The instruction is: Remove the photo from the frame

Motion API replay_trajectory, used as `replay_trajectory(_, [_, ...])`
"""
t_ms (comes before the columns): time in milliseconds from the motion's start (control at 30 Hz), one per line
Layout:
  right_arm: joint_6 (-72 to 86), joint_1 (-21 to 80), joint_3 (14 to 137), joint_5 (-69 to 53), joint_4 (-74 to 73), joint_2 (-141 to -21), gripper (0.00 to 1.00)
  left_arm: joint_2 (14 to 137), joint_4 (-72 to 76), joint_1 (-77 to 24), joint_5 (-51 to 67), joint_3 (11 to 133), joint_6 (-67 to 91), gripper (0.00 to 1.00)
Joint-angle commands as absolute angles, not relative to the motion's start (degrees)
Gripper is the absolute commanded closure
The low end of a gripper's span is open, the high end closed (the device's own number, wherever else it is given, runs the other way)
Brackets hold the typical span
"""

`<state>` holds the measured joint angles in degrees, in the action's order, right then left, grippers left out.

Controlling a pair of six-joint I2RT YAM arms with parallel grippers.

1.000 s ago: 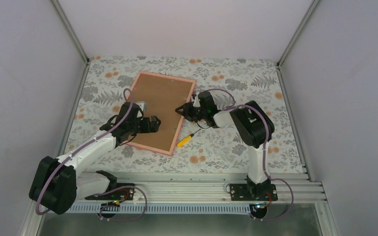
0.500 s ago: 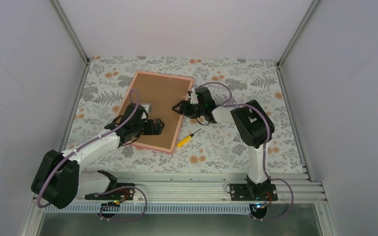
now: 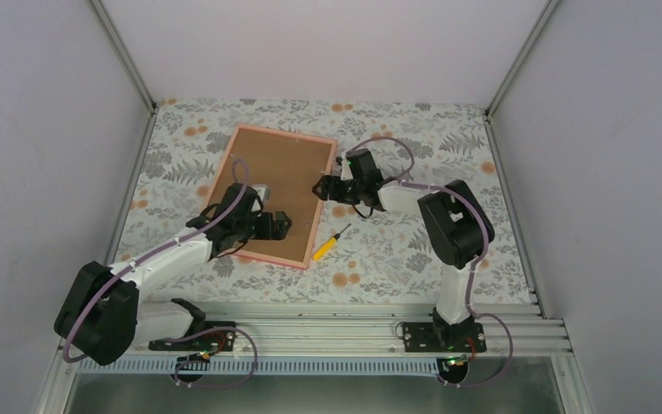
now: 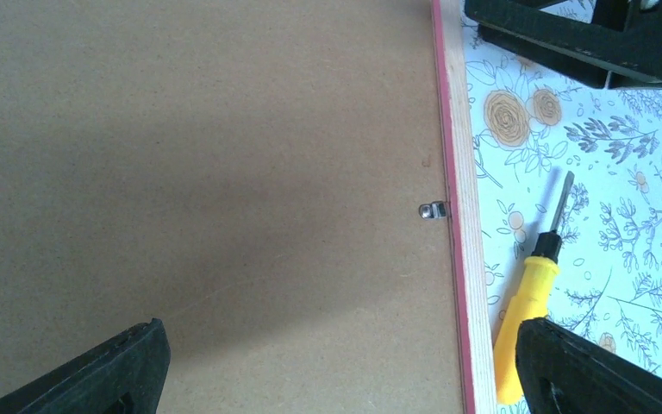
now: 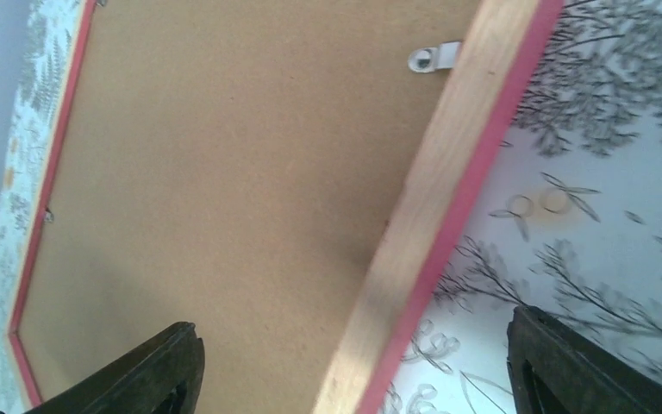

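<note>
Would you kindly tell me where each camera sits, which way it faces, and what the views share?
Top external: above and behind the bases, looking down at the frame lying back up on the table; both arms, left pincer and right pincer show.
Left wrist: on the left wrist, facing down at the frame's board, edge and screwdriver; own fingertips show.
Right wrist: low, facing along the frame's edge; own fingertips show.
Shared: all see the frame.
</note>
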<state>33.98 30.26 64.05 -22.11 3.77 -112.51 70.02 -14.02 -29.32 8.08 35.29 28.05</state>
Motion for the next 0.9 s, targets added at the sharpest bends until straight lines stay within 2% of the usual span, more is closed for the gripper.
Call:
replay_trajectory(0, [28.5,29.72,62.19,-17.35,-1.11,-107.51,0.2,69.7,-13.93,-30.18,9.23,35.23,28.14,0.0])
replay_trajectory(233, [25.48,29.36,53.62,-12.23,-3.01,-99.54,0.16,73.13,-14.24,-34.38,9.26,37.01,26.79,0.01])
replay_trajectory(633, [24.2,23.32,38.66,-8.42,-2.03,-82.93,0.1,85.78,-21.03,-53.42,-5.82,50.02,21.18,0.03])
replay_trajectory(867, [23.45,18.6,32.65,-9.27,-2.17,-75.45,0.1,94.53,-23.52,-59.2,-9.85,57.28,17.6,0.1])
